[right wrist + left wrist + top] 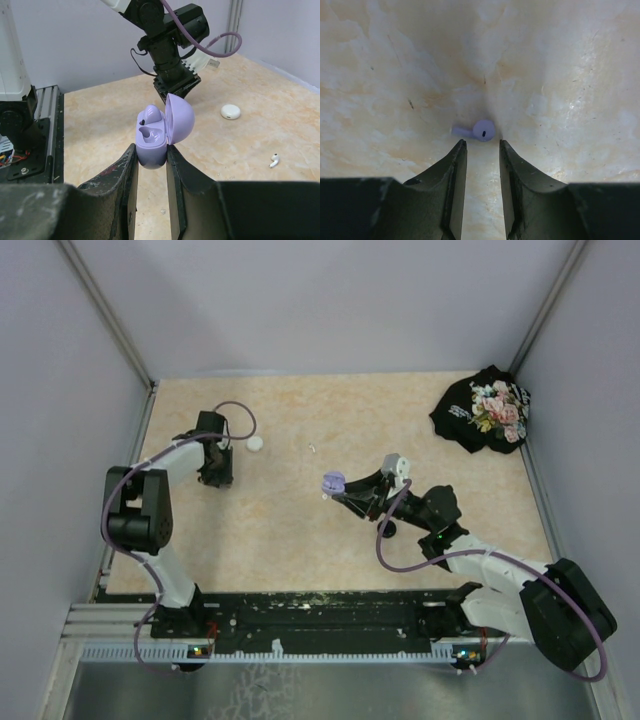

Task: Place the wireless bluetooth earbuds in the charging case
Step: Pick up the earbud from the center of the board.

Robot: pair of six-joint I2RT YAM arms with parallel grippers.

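Observation:
A lavender charging case (152, 145) with its lid open is held above the table between my right gripper's (151, 150) fingers; it also shows in the top view (333, 483). One purple earbud (153, 114) sits in the case's far slot, and the near slot is empty. A second purple earbud (476, 131) lies on the table just beyond the tips of my left gripper (482, 145), which is open, empty and pointing down at the far left (217, 478). A tiny white earbud (312, 448) lies loose mid-table and shows in the right wrist view (273, 160).
A round white case (255, 443) lies right of the left gripper and shows in the right wrist view (230, 111). A small black round thing (388, 530) sits under the right arm. A black flowered cloth (482, 410) lies at the far right corner. Walls enclose the table.

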